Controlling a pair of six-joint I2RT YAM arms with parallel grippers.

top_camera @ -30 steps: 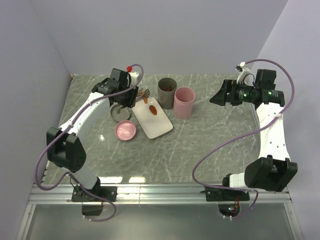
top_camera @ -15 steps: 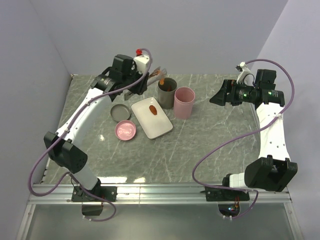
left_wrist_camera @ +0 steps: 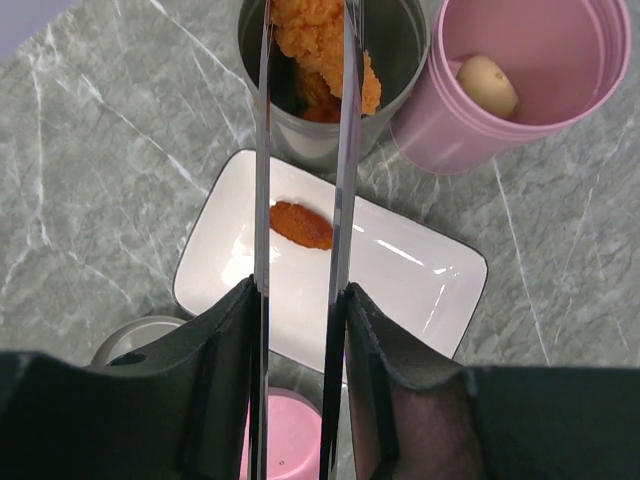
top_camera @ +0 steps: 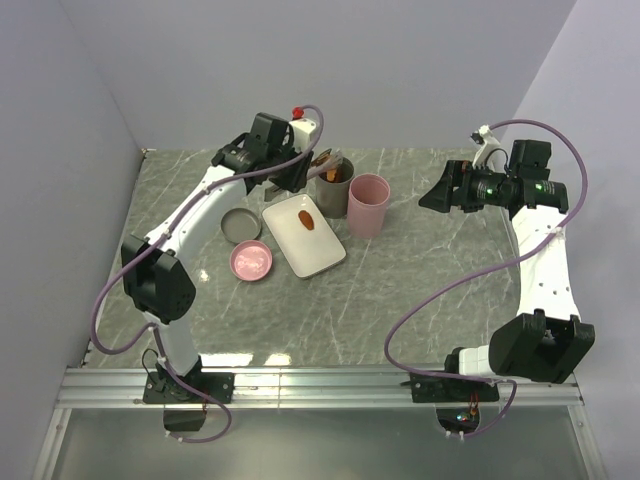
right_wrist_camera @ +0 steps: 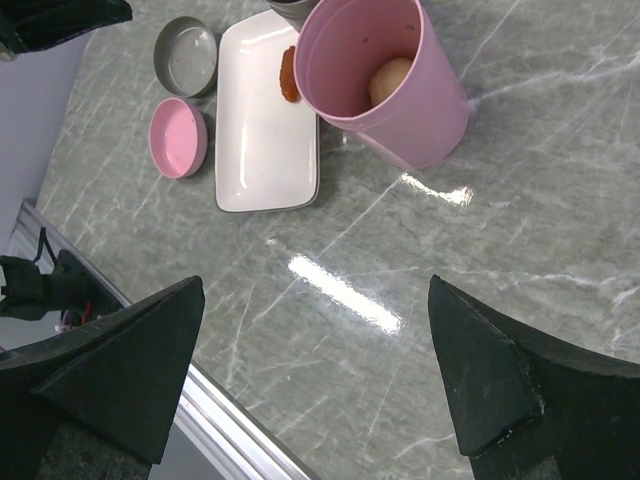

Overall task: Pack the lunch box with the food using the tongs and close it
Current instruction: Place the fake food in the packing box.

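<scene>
My left gripper is clenched on the long slim silver metal tongs, which aim straight at the dark grey cylindrical lunch box. I hold an orange fried piece pinched at its mouth. Another glossy orange-brown piece lies on the flat white tray just beside it. The right gripper is released, well apart.

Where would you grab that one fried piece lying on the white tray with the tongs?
Pinch the piece across its narrow middle, coming straight down from above. It lies flat and long on the tray, with bare tray along both long sides for the two arms of the tongs to slip down.
</scene>
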